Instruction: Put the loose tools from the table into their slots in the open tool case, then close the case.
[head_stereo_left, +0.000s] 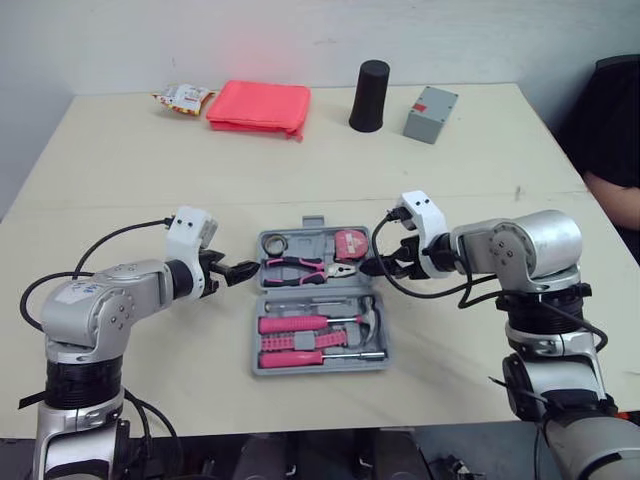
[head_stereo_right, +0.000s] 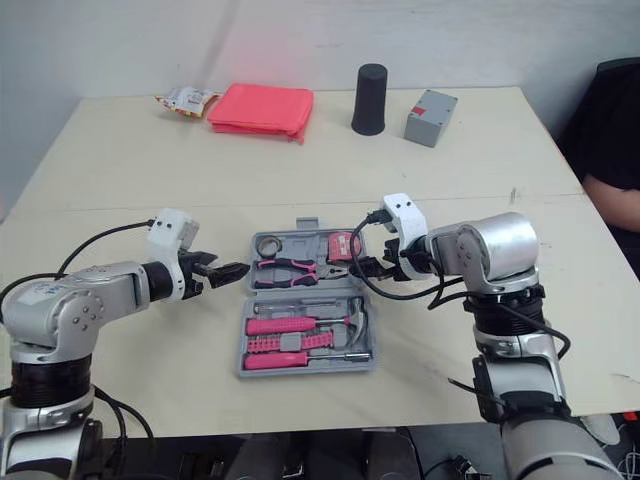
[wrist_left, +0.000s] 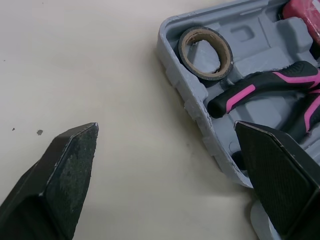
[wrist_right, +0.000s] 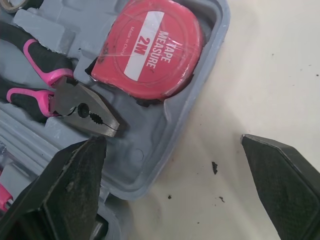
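The grey tool case lies open at the middle of the table. Its far half holds a black tape roll, pink-handled pliers and a red tape measure. Pink screwdrivers and a hammer fill the near half. My left gripper is open at the case's left edge, one finger over the case wall near the tape roll. At the right edge, my right gripper is open, straddling the corner beside the tape measure and the pliers' nose.
Along the table's far edge sit a snack packet, a flat pink pouch, a black cup and a small grey box. A person in black sits at the table's right side.
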